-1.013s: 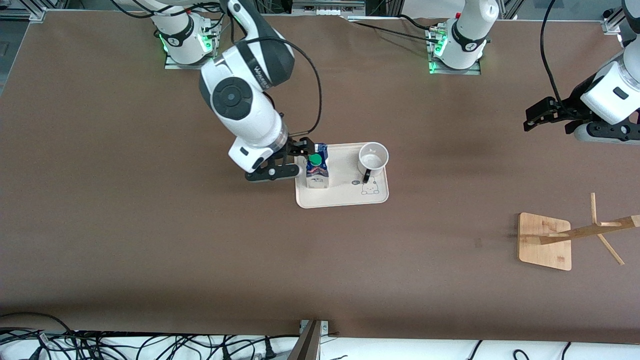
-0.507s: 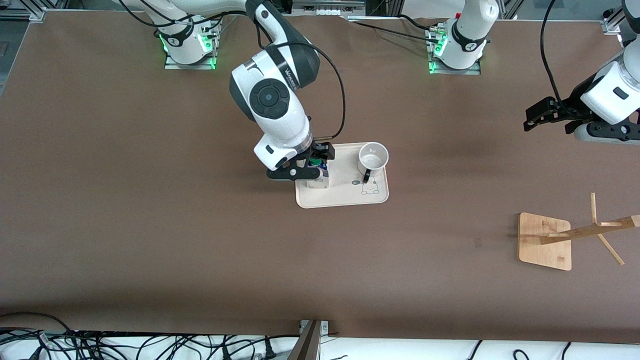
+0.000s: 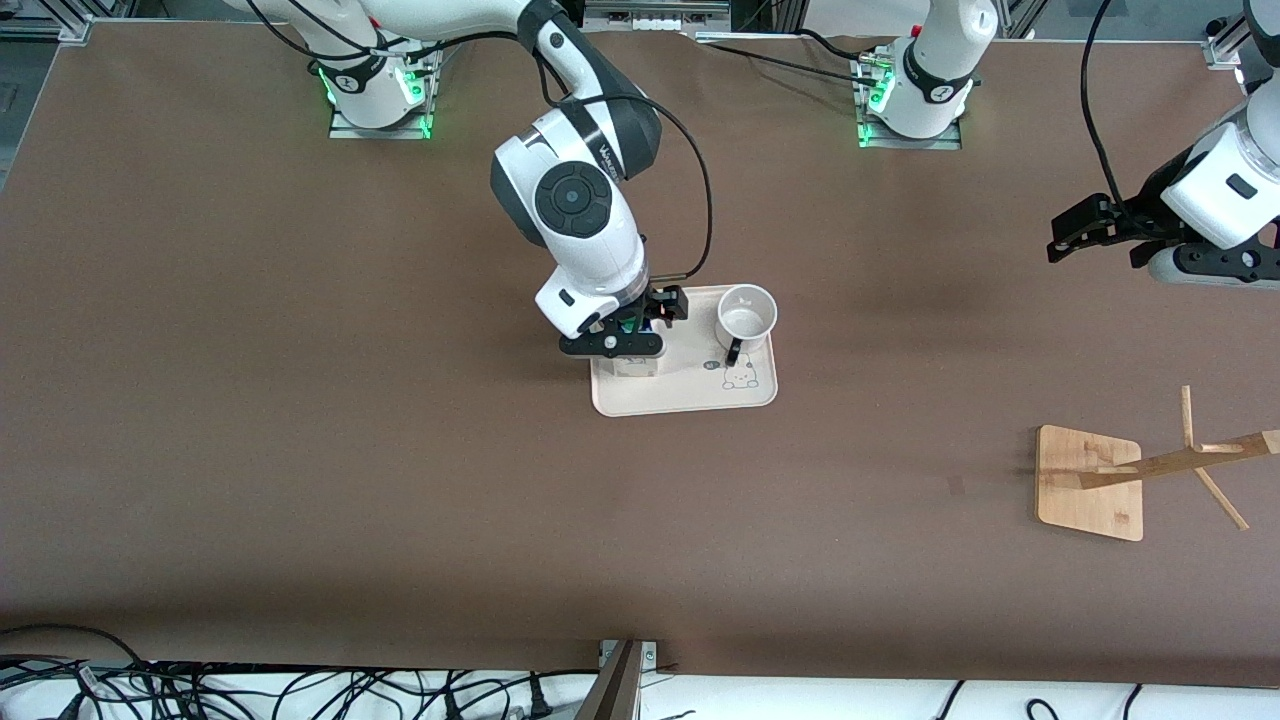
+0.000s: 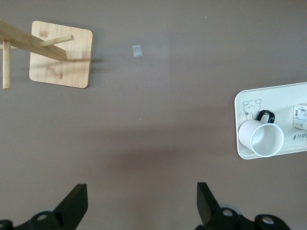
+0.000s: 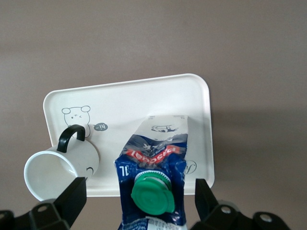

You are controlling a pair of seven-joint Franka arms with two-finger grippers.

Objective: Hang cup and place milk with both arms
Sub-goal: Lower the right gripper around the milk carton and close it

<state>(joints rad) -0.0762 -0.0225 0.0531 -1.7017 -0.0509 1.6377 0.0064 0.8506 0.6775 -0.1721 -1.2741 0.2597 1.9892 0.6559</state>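
My right gripper (image 5: 139, 201) hangs spread wide over the milk (image 5: 154, 177), fingers either side, nothing gripped. The carton stands on the tray (image 3: 690, 398), the cup (image 3: 746, 312) beside it toward the left arm's end. My left gripper (image 4: 139, 203) waits, splayed and empty — wooden rack (image 3: 1090, 482) bare, both jobs undone.

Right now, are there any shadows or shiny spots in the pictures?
Front view: green lights glow at both arm bases, and a soft dark shadow lies on the table beside the tray. Right wrist view: a soft shadow lies on the table to the right of the tray. Left wrist view: the wooden cup rack throws a thin shadow; no glare.
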